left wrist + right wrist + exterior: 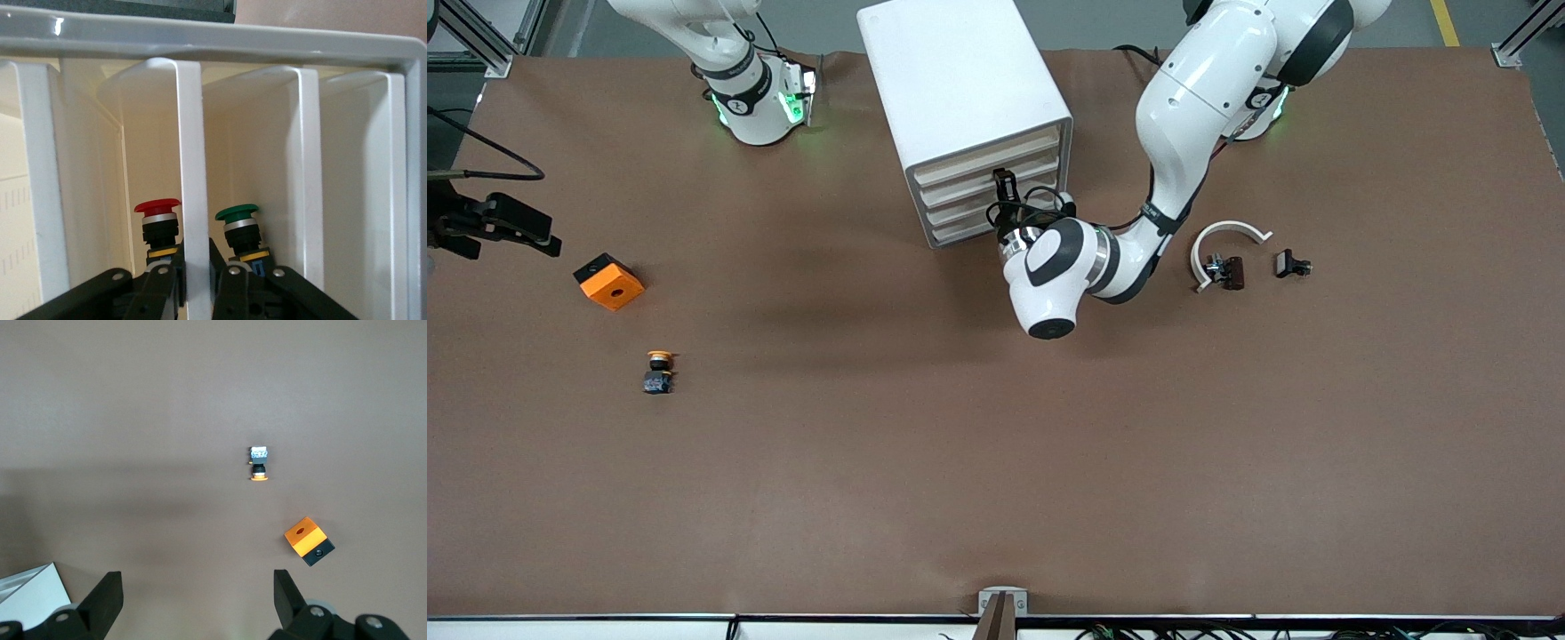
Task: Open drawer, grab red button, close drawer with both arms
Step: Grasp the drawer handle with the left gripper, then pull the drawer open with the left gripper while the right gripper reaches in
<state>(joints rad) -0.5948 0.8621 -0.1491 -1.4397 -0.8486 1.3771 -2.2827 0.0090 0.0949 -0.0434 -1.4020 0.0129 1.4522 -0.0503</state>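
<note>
The white cabinet (960,80) stands at the middle of the table's robot edge, its four cream drawer fronts (996,182) showing. My left gripper (1005,188) is at those fronts. In the left wrist view it (190,283) is shut on a drawer's white front edge (190,167). The red-capped button (158,223) stands inside, on one side of that edge. A green-capped button (239,230) stands on the other side. My right gripper (520,224) hangs open and empty (195,587) above the right arm's end of the table.
An orange cube with a hole (609,281) (307,540) and a yellow-capped button (659,371) (259,465) lie toward the right arm's end. A white curved piece (1227,233), a dark part (1227,272) and a small black part (1291,264) lie toward the left arm's end.
</note>
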